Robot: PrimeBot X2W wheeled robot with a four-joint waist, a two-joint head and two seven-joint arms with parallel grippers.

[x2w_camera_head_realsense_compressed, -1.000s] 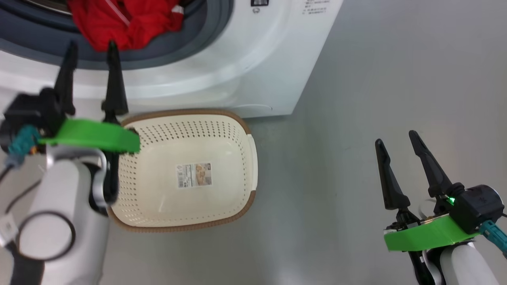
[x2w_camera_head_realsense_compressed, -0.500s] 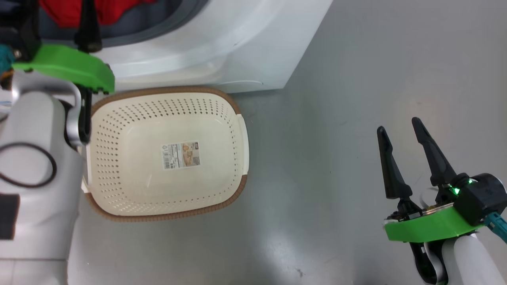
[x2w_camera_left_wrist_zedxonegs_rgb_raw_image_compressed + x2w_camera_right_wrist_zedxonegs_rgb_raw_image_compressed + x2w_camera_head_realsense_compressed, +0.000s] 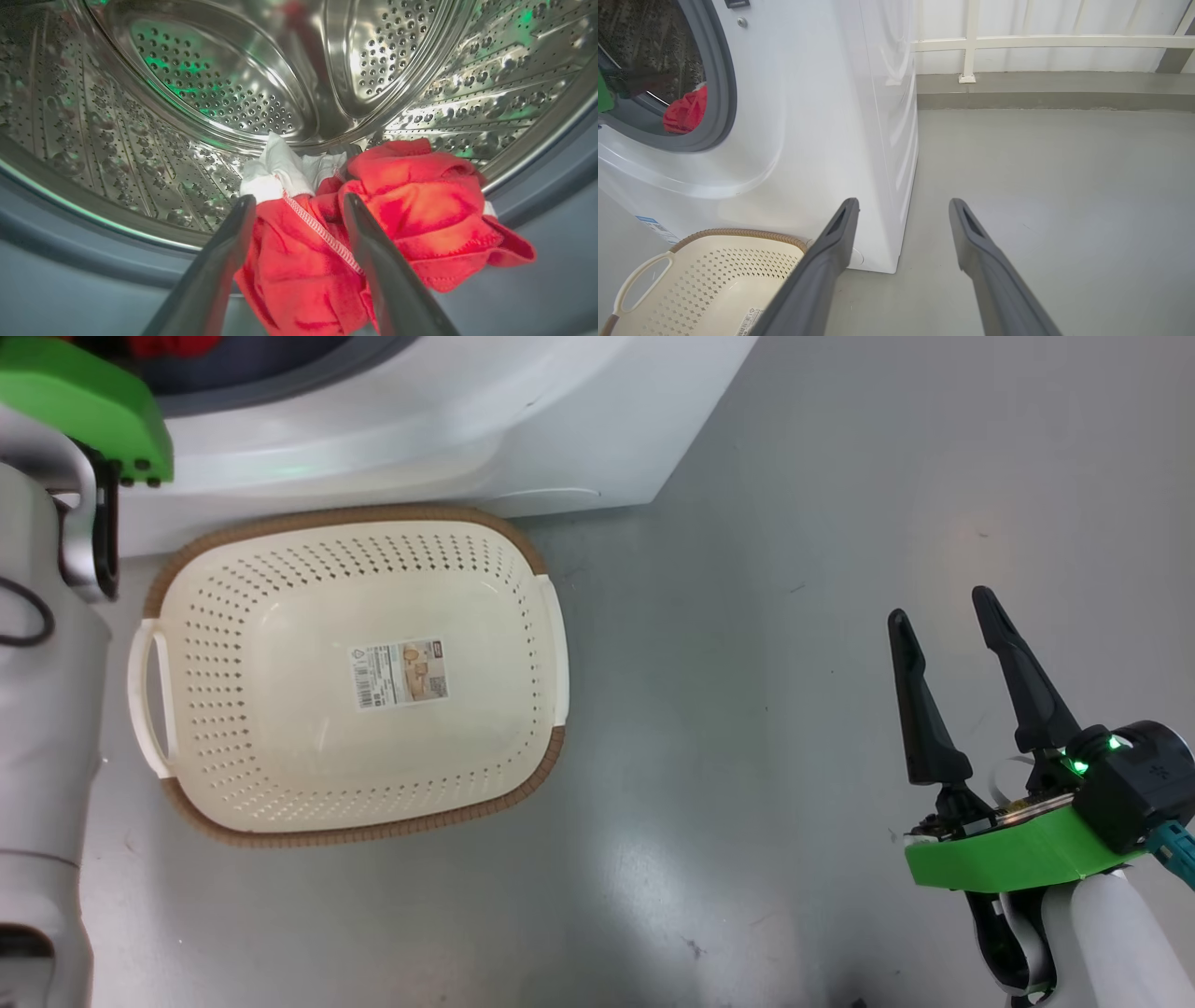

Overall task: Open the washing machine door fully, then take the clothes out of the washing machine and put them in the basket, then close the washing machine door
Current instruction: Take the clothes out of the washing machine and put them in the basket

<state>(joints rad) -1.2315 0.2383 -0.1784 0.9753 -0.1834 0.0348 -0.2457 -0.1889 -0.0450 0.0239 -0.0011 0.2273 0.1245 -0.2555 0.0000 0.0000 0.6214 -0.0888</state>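
Head camera looks down; both wrist cameras share the clothes [image 3: 373, 224].

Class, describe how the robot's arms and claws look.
The right claw has two long, tapering black fingers on a green bracket, a black housing with a green light and a teal plug. The left claw matches; its pale forearm carries a black cable loop.

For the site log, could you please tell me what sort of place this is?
Probably a laundry or utility area: a washing machine with red clothes in its drum, a basket on grey floor.
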